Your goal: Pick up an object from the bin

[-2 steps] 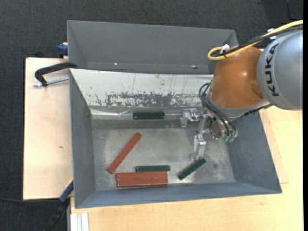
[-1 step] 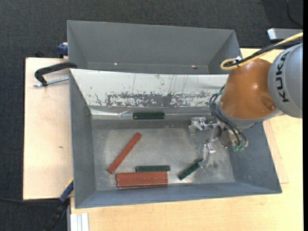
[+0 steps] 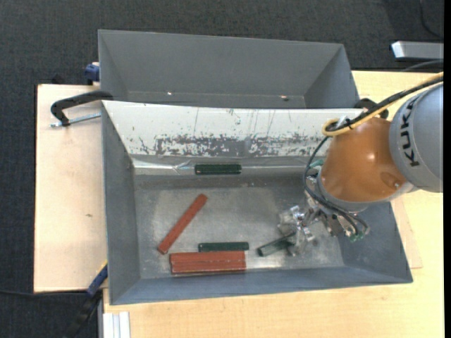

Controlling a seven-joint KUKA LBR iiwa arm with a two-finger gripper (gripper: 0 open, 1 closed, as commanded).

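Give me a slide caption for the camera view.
KUKA arm's tool at the right side of the grey bin, beside a small dark green stick.

Clear mid-floor (image 3: 243, 213) among scattered bars (image 3: 208, 261)

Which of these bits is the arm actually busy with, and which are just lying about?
In the job: gripper, low at the right of the bin; small dark green piece right beside it.
Lying about: back green bar by the far wall; tilted orange stick; front green bar; red-brown block beside it.
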